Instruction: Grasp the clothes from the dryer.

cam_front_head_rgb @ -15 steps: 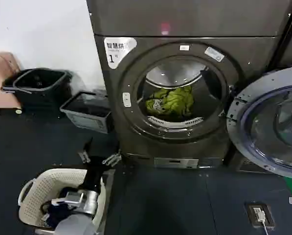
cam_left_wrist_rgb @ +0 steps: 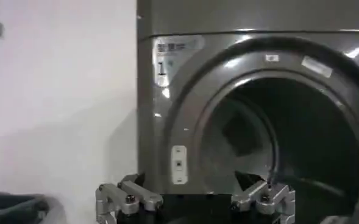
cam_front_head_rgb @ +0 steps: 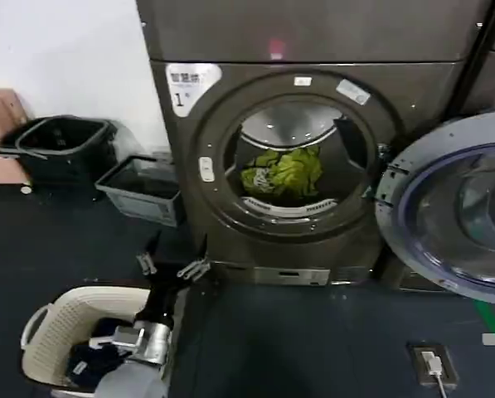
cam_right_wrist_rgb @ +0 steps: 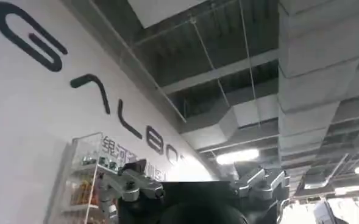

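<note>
Where the head view looks down at the floor, the dryer (cam_front_head_rgb: 288, 157) stands with its round door (cam_front_head_rgb: 454, 215) swung wide to the right, cut off by the picture's edge. Inside the steel drum the clothes (cam_front_head_rgb: 282, 172) lie as a yellow-green bundle low at the back, partly hidden by the porthole's lower rim. The left gripper (cam_front_head_rgb: 171, 265) hovers low before the machine's bottom left corner, well apart from the bundle, its fingers spread wide and holding nothing. Beneath the arm sits a white laundry basket (cam_front_head_rgb: 56, 327) with dark garments inside, half covered by the arm. A black bin (cam_front_head_rgb: 60, 149) and a grey crate (cam_front_head_rgb: 139, 191) stand by the wall.

From the left wrist view, the left gripper (cam_left_wrist_rgb: 194, 199) points at the dryer (cam_left_wrist_rgb: 167, 134), fingertips set far apart and empty, their lower parts cut off. The drum's inside is dark there, and the bundle cannot be made out.

From the right wrist view, the right gripper (cam_right_wrist_rgb: 194, 185) points upward toward a ceiling with ducts and a lettered white wall, fingers spread open with nothing between them; its base is cut off.
</note>
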You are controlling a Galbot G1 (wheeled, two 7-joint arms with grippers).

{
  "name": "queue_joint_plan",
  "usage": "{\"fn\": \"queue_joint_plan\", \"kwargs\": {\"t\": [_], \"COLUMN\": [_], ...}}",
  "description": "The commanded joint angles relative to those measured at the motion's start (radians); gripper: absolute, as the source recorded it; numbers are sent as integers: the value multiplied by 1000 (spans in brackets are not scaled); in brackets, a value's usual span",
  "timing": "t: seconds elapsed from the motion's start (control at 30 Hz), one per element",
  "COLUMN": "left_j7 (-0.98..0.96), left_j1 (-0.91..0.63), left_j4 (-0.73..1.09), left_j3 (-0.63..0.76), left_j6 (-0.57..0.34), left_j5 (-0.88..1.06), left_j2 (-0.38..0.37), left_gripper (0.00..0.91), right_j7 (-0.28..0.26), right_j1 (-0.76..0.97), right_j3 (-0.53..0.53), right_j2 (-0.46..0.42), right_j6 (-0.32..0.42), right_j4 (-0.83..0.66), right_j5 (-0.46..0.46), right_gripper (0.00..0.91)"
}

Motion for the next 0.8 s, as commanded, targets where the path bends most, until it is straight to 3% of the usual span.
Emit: {"fn": "queue_joint_plan", "kwargs": {"t": [0.03,0.8], "left_j7": [6,20], "left_j1": [1,2], "left_j4": [0,0], "left_j3": [4,22], "left_j6": [3,6], "left_j5": [0,1], "left_j2": [-2,-18], "left_gripper": [907,907], "right_j7": [1,-9], "right_j1": [5,18], "right_j3": [3,-14], "right_j2": [-5,-9], "right_j6": [-1,3], "right_j4": [-2,4], "right_j5": [10,11], "right_gripper": [907,907]}}
